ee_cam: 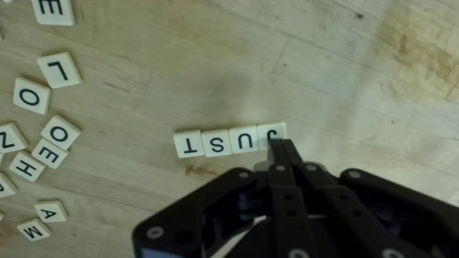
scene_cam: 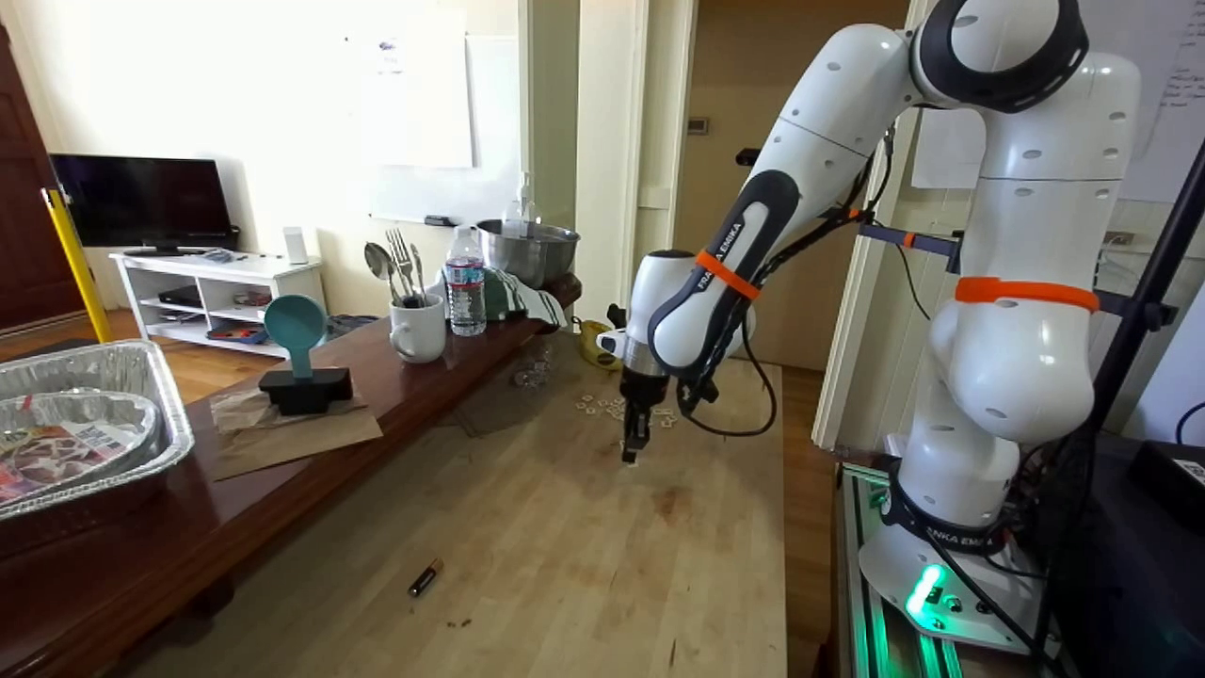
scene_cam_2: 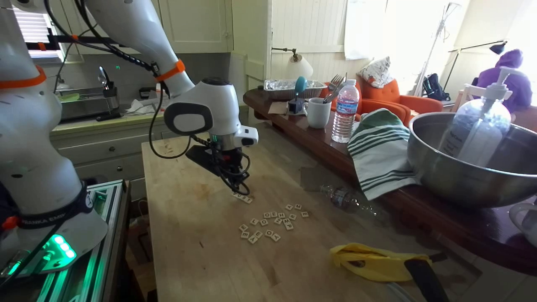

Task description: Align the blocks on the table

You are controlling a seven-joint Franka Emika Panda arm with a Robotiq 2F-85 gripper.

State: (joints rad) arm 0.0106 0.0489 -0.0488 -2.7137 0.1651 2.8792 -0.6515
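Observation:
The blocks are small cream letter tiles on the light-brown wooden table. In the wrist view the tiles T, S, U and J lie side by side in a nearly straight row. The row also shows in an exterior view. My gripper is shut, its fingertips together over the lower part of the J tile, hiding part of it; I cannot tell whether they touch it. It points down in an exterior view. Several loose tiles, such as L and A, lie scattered at varied angles.
A clear plastic bottle lies on the table beyond the loose tiles. A yellow object is near it. A battery lies on the table. A raised dark wooden counter with a mug runs along one side.

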